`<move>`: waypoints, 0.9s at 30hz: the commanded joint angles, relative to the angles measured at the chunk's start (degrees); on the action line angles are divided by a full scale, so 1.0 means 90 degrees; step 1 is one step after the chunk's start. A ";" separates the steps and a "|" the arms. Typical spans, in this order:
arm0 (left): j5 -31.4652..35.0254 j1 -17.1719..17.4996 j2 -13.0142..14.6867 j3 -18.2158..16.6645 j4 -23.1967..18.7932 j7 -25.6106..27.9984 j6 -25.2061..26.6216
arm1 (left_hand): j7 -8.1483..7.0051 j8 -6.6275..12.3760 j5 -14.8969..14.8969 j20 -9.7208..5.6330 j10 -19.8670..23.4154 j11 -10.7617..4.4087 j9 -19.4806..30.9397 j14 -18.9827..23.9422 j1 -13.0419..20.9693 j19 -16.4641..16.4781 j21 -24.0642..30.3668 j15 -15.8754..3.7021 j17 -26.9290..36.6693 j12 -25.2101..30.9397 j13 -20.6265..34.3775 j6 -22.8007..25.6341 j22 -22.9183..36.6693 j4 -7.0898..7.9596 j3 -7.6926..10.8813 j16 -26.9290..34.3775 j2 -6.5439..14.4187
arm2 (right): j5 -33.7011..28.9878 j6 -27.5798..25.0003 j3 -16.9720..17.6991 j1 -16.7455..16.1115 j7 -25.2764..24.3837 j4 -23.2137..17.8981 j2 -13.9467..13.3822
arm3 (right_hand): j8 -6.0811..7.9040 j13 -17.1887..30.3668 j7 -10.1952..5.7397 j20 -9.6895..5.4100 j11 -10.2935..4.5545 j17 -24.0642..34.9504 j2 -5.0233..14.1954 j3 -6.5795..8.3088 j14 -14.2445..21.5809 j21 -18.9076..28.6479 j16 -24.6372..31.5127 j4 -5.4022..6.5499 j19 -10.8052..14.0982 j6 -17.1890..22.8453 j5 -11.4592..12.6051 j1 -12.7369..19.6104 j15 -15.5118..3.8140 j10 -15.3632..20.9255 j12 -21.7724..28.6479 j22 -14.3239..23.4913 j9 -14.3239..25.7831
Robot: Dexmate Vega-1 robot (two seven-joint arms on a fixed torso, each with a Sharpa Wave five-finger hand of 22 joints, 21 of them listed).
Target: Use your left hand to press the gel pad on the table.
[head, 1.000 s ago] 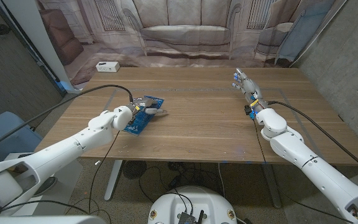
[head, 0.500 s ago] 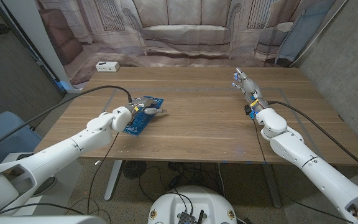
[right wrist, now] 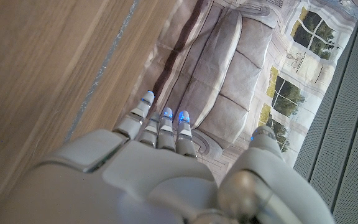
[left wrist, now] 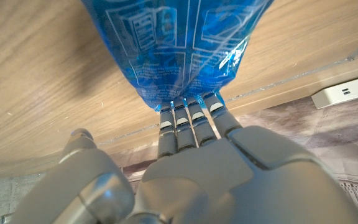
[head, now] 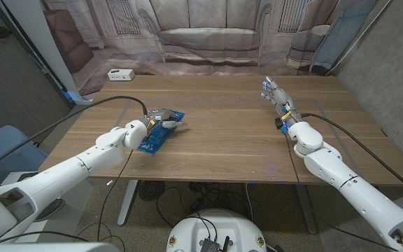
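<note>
Left hand point(head: 154, 120): fingers extended, pressing down on the blue gel pad point(head: 161, 134), gripping nothing
Right hand point(head: 277, 96): fingers straight, empty, near the table's point(head: 222, 140) far edge

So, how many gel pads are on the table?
1. The blue gel pad lies on the table's left part, under the fingertips of the left hand. No other is visible.

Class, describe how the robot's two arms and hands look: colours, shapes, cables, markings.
Both arms are smooth white rounded shells with black cables trailing alongside. The left robot hand and right robot hand are grey metal with segmented fingers; the right robot hand's fingertips glow blue.
</note>
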 commanded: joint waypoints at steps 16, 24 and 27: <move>0.0028 0.0370 0.0120 -0.0410 -0.0531 0.0631 0.0395 | -0.0007 -0.0020 0.0013 0.0013 -0.0041 -0.0041 0.0018 -0.0062 0.0062 -0.0090 -0.0020 0.0021 -0.0005 -0.0042 0.0003 -0.0070 0.0020 -0.0050 0.0047 -0.0029 0.0115 | 0.0049 0.0102 0.0027 0.0044 0.0067 0.0130 0.0020 | 0.0019 0.0035 0.0005 0.0018 0.0004 0.0023 0.0039 0.0006 0.0057 0.0015 0.0045 -0.0029 0.0040 0.0036 -0.0005 0.0051 0.0011 0.0046 0.0007 0.0023 0.0022; 0.0042 0.0495 0.0211 -0.0513 -0.0703 0.0736 0.0509 | -0.0020 -0.0025 0.0010 0.0017 -0.0039 -0.0047 0.0018 -0.0064 0.0078 -0.0094 -0.0020 0.0017 -0.0005 -0.0044 0.0003 -0.0083 0.0020 -0.0058 0.0058 -0.0028 0.0134 | 0.0051 0.0171 0.0022 0.0029 0.0059 0.0180 0.0062 | 0.0019 0.0036 -0.0003 0.0013 0.0006 0.0024 0.0043 0.0005 0.0060 0.0015 0.0046 -0.0028 0.0041 0.0040 -0.0005 0.0051 0.0007 0.0042 0.0006 0.0023 0.0022; -0.0004 0.0545 0.0229 -0.0573 -0.0737 0.0801 0.0516 | -0.0020 -0.0023 0.0009 0.0015 -0.0035 -0.0048 0.0018 -0.0063 0.0083 -0.0094 -0.0020 0.0017 -0.0005 -0.0043 0.0003 -0.0079 0.0020 -0.0061 0.0062 -0.0027 0.0140 | 0.0029 0.0192 0.0023 0.0008 0.0044 0.0167 0.0055 | 0.0020 0.0036 -0.0001 0.0012 -0.0001 0.0024 0.0045 0.0006 0.0058 0.0015 0.0046 -0.0030 0.0040 0.0043 -0.0004 0.0054 0.0008 0.0042 0.0006 0.0023 0.0022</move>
